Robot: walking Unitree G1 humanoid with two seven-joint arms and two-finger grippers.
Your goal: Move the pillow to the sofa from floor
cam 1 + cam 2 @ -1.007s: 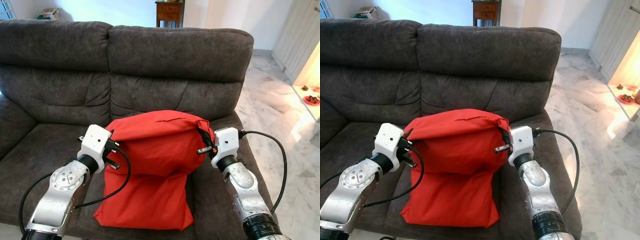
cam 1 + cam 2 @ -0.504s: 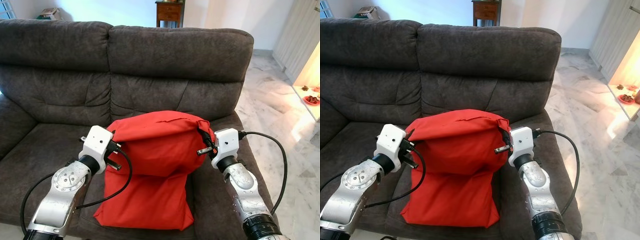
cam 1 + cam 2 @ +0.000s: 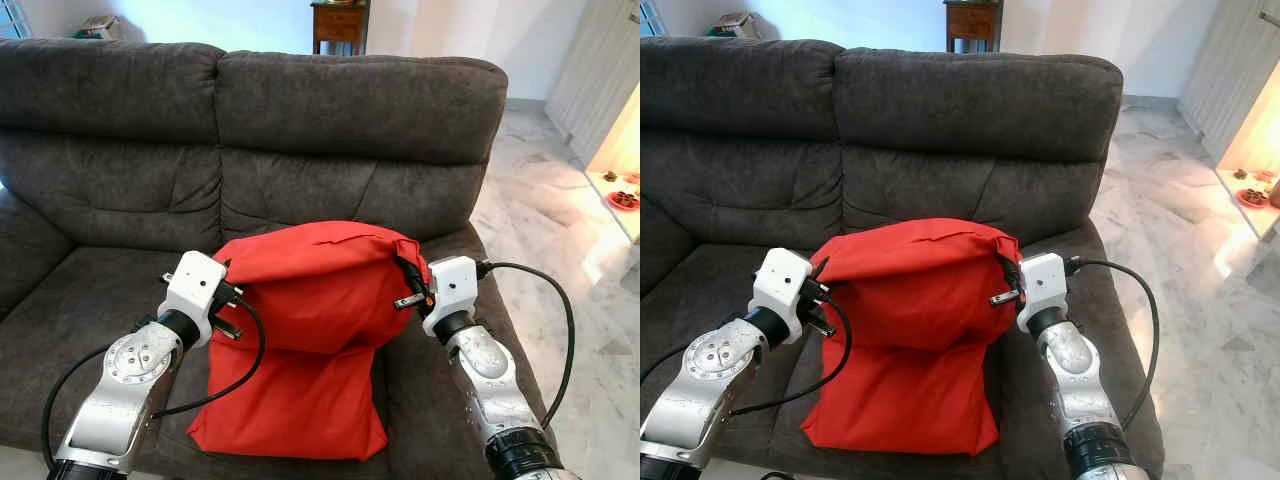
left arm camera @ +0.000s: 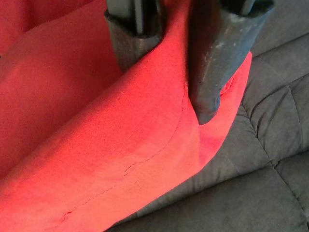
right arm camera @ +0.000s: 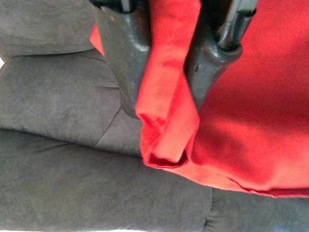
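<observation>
Red fabric pillow [image 3: 305,300], soft and slumped, is held up over the right seat cushion of the dark grey suede-like two-seat sofa [image 3: 350,100]. Its upper part bulges between the two arms; its lower part hangs down and ends short of the seat's front edge toward 6 o'clock. Whether the lower part bears weight on the cushion cannot be told.

Left gripper [image 3: 226,296]: at 9 o'clock of the pillow, at its upper left corner. In the left wrist view the two black fingers [image 4: 212,72] are clamped on a fold of red cloth, a seam line running along the fabric below them; grey sofa upholstery lies behind.

Right gripper [image 3: 410,282]: at 3 o'clock of the pillow, at its upper right corner. In the right wrist view the black fingers [image 5: 125,67] pinch a bunched edge of the red cloth, which curls into a small roll just past the fingertips; grey cushion behind.

Both silver arms reach forward from 6 o'clock, white wrist housings just beside the pillow's sides, black cables looping from each wrist.

Surroundings: wooden side table [image 3: 340,22] behind the sofa back at 12 o'clock. Pale marble-patterned floor [image 3: 560,220] at 3 o'clock of the sofa. A low lit shelf [image 3: 618,195] at the right edge carries small items, too small to identify.
</observation>
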